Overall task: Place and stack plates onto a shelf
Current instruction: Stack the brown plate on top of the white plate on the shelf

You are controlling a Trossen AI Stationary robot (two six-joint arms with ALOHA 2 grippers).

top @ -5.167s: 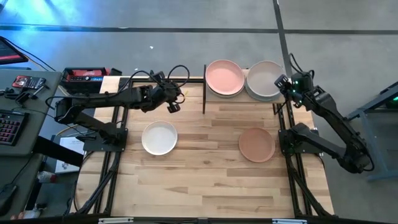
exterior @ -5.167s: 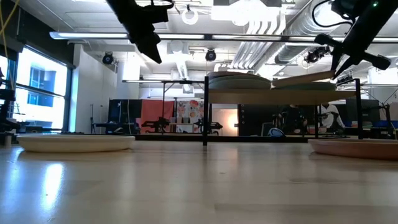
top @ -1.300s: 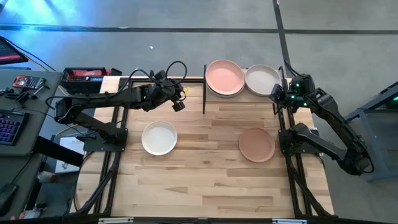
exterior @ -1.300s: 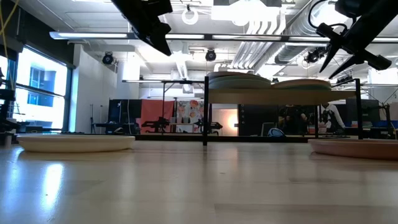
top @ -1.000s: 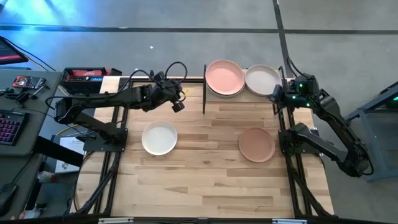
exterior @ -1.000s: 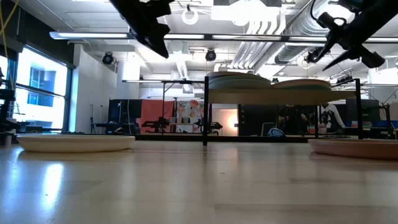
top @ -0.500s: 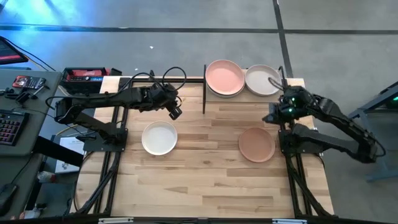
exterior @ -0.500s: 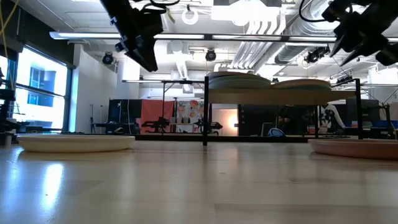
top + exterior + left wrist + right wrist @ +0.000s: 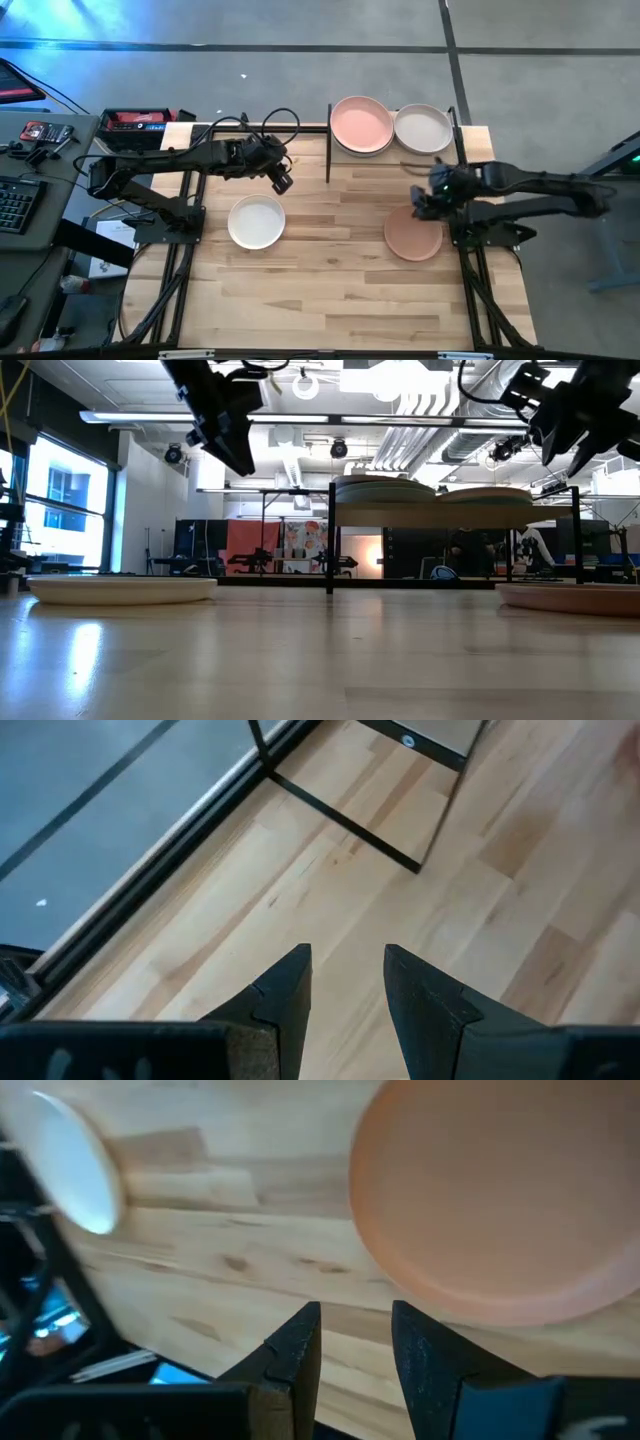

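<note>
A salmon plate (image 9: 413,233) and a white plate (image 9: 256,221) lie flat on the slatted tabletop. On the shelf (image 9: 329,150) at the far edge sit a pink plate (image 9: 361,125) on top of a stack and a pale plate (image 9: 423,130) beside it. My right gripper (image 9: 424,200) hovers open over the salmon plate's far rim (image 9: 480,1220), touching nothing. My left gripper (image 9: 283,183) hangs open in the air between the white plate and the shelf's left post; its wrist view shows bare wood, the shelf's black frame (image 9: 340,815), the table's edge rail and the grey floor.
Bare wood lies between the two table plates and along the near half of the table. A red and black case (image 9: 135,121) and a keyboard (image 9: 12,205) sit off the table's left side. The arm bases stand at both side edges.
My right gripper has left the shelf's right end and swung toward the near edge and down, its arm now lying level and pointing left, ending over the salmon plate's far rim. My left gripper has shifted slightly toward the near edge. The pale plate on the shelf has gone from tilted to lying flat.
</note>
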